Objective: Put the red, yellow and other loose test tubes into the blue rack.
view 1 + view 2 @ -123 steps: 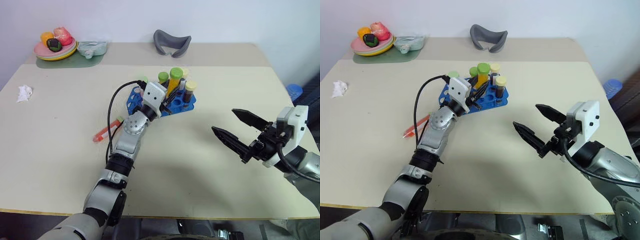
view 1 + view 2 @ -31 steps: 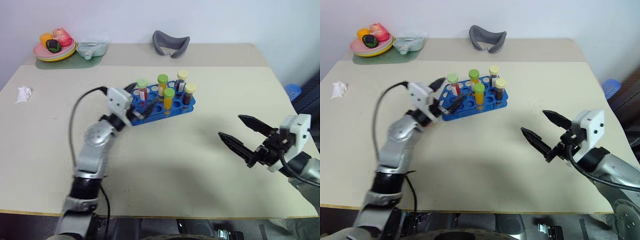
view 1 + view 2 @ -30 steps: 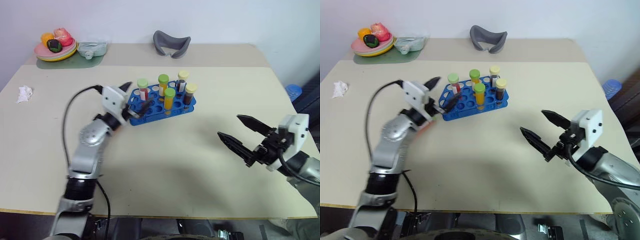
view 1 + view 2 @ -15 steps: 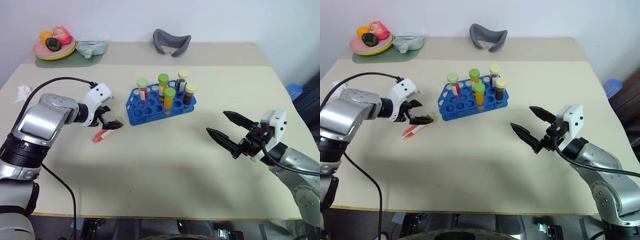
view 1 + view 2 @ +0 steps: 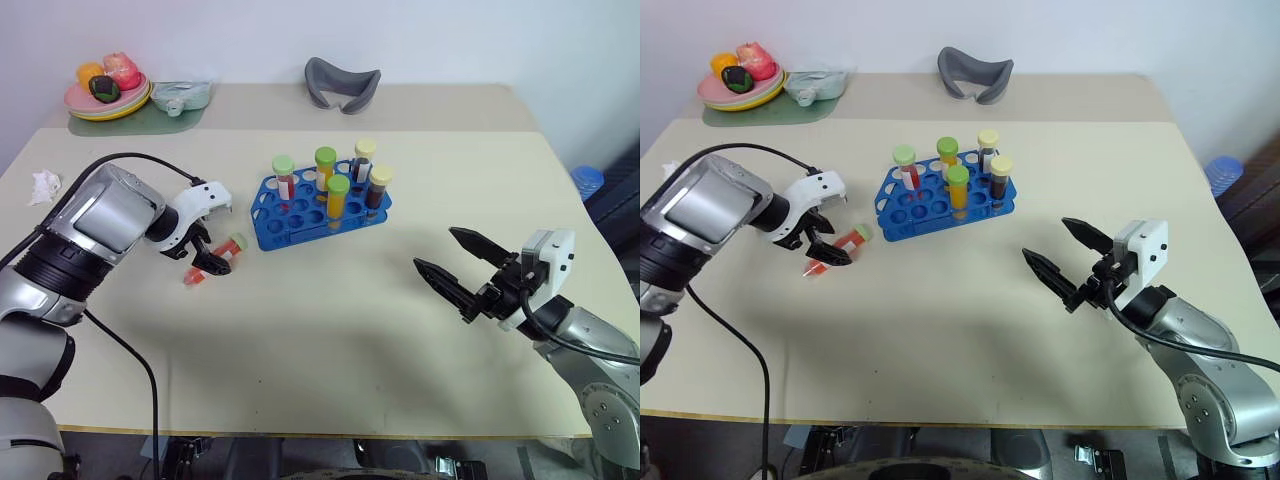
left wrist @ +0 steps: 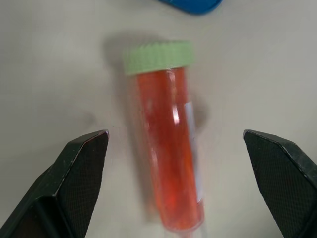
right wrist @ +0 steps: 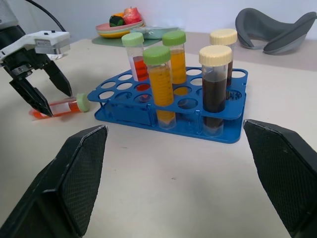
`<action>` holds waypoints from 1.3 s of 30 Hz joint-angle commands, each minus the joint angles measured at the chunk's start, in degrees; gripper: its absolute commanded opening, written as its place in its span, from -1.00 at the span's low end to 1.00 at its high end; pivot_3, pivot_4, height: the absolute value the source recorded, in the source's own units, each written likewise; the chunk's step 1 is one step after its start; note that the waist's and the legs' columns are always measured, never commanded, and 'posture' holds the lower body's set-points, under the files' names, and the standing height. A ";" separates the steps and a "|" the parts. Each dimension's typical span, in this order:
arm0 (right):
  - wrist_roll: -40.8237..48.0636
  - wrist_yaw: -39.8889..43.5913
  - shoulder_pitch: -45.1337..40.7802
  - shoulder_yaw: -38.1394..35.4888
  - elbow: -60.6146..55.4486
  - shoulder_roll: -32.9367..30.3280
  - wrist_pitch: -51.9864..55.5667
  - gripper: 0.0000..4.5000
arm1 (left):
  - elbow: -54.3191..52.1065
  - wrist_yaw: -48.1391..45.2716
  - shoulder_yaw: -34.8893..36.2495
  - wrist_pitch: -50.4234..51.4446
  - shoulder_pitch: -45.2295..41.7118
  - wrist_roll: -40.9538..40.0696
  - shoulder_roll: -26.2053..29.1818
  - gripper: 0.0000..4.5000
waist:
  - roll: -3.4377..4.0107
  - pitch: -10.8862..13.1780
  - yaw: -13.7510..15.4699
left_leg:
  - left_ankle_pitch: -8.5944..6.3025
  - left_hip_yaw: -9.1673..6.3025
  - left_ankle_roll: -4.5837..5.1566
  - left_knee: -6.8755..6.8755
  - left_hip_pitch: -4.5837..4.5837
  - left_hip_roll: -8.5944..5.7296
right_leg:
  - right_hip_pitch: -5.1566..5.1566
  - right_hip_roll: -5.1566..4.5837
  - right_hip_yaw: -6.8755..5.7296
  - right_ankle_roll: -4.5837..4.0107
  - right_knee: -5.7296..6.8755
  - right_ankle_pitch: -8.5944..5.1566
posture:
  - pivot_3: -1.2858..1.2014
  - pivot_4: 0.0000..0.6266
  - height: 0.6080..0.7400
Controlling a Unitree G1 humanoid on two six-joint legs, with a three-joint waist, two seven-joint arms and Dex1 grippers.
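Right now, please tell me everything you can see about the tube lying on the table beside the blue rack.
The tube is clear plastic, filled with red-orange liquid, with a light green ribbed screw cap and a white label strip along one side. It lies flat on the beige table, cap toward the blue rack. The open left pincer hangs over it, a finger on each side, not touching.

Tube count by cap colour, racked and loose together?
Green-cap tubes: 4 (3 in the blue rack, 1 loose red tube outside it)
Pale-yellow-cap tubes: 2 (both in the rack)
Total: 6
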 commanded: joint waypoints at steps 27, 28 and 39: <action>1.04 0.75 -0.74 -3.58 -1.34 -1.88 -0.18 1.00 | -19.05 12.53 40.72 8.47 6.91 -21.60 -14.58 -0.68 | 0.01 -0.01 0.26 | 0.00 -0.01 -0.01 0.14 -0.06 0.01 | 0.03 -0.05 -0.04 0.01 0.04 0.00 | 0.03 -0.52 1.00; 1.30 0.82 -0.89 -3.89 -1.40 -2.19 0.12 1.00 | -20.94 13.42 41.63 8.95 7.79 -22.85 -15.88 -0.68 | -0.01 -0.02 0.22 | 0.00 -0.01 -0.01 0.17 -0.04 0.01 | 0.06 -0.06 -0.03 0.01 0.04 0.01 | 0.03 -0.52 1.00; 3.63 1.77 -0.04 -8.40 -2.02 -5.65 2.72 1.00 | -25.19 31.30 42.49 -31.14 22.14 -14.94 -36.88 -0.68 | 0.00 -0.03 0.11 | 0.01 0.05 -0.02 0.18 0.03 0.01 | 0.08 -0.06 0.05 0.01 0.06 0.03 | 0.03 -0.52 1.00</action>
